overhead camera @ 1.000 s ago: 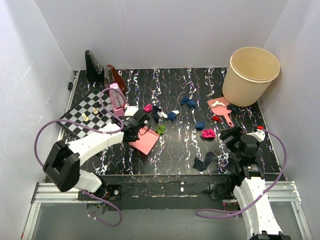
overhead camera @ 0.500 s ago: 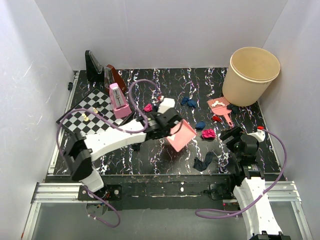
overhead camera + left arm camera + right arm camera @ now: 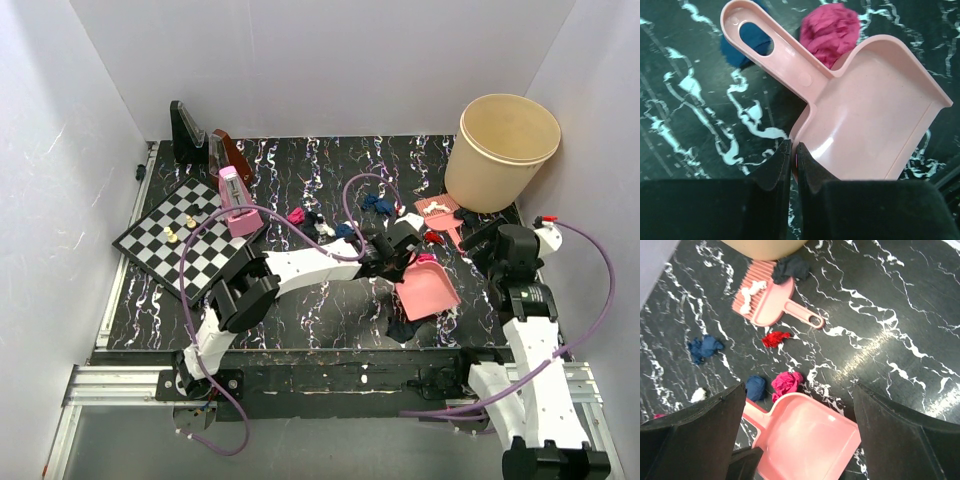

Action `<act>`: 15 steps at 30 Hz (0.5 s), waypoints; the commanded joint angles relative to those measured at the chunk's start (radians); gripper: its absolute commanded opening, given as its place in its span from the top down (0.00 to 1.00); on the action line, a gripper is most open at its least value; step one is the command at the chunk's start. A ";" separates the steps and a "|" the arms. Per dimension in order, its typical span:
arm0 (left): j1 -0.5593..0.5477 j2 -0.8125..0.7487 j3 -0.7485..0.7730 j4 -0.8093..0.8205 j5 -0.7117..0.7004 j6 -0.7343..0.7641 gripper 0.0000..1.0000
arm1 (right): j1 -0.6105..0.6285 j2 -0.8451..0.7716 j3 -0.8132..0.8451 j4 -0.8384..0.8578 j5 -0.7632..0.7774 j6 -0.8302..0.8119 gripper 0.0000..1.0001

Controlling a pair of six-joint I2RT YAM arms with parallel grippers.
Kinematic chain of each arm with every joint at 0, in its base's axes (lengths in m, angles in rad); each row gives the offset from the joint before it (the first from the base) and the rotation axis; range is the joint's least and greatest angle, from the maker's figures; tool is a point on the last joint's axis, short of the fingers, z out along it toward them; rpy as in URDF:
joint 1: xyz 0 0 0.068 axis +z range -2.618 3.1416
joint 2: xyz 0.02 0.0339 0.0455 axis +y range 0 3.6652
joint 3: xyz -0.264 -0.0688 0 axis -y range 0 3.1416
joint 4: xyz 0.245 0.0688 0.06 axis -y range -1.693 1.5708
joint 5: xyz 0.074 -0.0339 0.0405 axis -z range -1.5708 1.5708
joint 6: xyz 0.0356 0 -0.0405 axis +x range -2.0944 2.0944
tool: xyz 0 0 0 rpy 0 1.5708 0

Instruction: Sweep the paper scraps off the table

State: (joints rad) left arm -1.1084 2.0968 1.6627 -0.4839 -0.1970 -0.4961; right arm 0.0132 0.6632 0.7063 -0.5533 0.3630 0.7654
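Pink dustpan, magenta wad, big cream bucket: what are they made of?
The pink dustpan: probably hard plastic, smooth and glossy; light glints on its scoop. The magenta wad: crumpled paper by the look, matte and creased. The cream bucket: likely plastic, dull finish, but its plain wall leaves that open.

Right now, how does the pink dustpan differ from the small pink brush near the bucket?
The dustpan is larger, a wide scoop; the brush is smaller, with a toothed head. The left hand pinches the dustpan's rim; the brush lies free beside the beige bucket. The scoop is empty; the brush holds white bits. Both are pink, with a hole in the handle.
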 commanded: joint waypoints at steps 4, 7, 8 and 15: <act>-0.018 -0.090 0.000 0.148 0.133 0.062 1.00 | -0.002 -0.002 0.048 -0.048 0.016 -0.044 0.07; -0.039 -0.092 -0.001 0.162 0.147 0.106 1.00 | -0.001 -0.036 0.042 -0.014 -0.024 -0.087 0.08; -0.048 -0.080 0.005 0.159 0.130 0.120 1.00 | -0.002 -0.040 0.042 -0.008 -0.033 -0.095 0.08; -0.070 0.066 0.126 0.101 0.013 0.149 1.00 | -0.001 0.031 0.070 0.065 -0.185 -0.199 0.09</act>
State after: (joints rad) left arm -1.1702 2.1178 1.7035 -0.3668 -0.1036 -0.3801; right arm 0.0132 0.6395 0.7258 -0.5659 0.2771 0.6468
